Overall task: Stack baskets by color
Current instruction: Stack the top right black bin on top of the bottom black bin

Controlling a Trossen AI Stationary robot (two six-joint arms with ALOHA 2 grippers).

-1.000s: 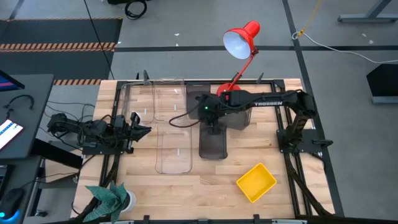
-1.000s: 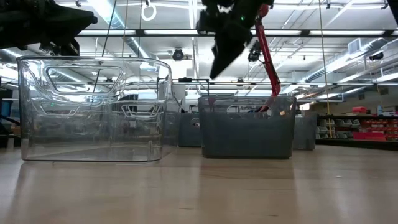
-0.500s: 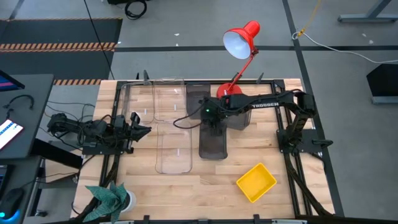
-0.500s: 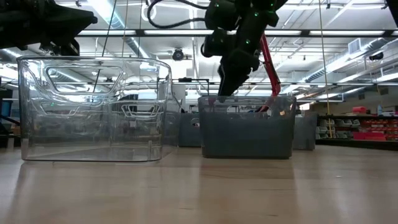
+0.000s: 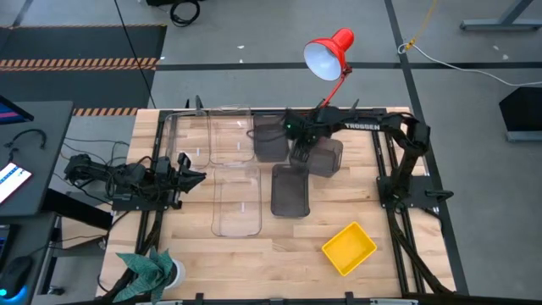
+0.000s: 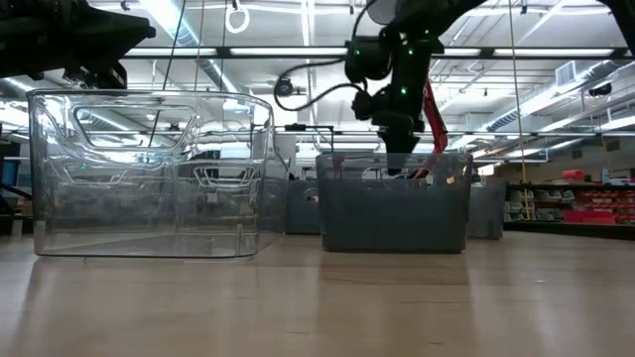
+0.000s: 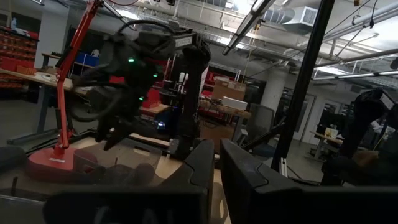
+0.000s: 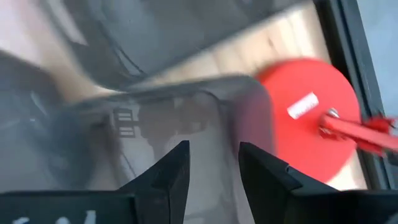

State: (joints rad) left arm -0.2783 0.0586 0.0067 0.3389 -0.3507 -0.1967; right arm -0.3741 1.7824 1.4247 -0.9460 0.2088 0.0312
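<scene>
Three dark grey baskets stand on the table: one at the far middle, one right of it, one nearer. Three clear baskets stand to their left. A yellow basket rests near the front right. My right gripper is open and points steeply down, between the two far grey baskets. Its fingers stand over a grey basket's rim and hold nothing. In the low view it hangs just above rim height. My left gripper waits shut at the table's left.
A red desk lamp stands at the far edge, its round base close beside my right gripper and its head beyond the table. A green potted plant stands at the front left corner. Bare wood lies along the front edge.
My right gripper has swung from above the nearer grey basket toward the table's far edge and a little to the right. It has sunk nearly to rim height and rolled at the wrist. No basket has moved.
</scene>
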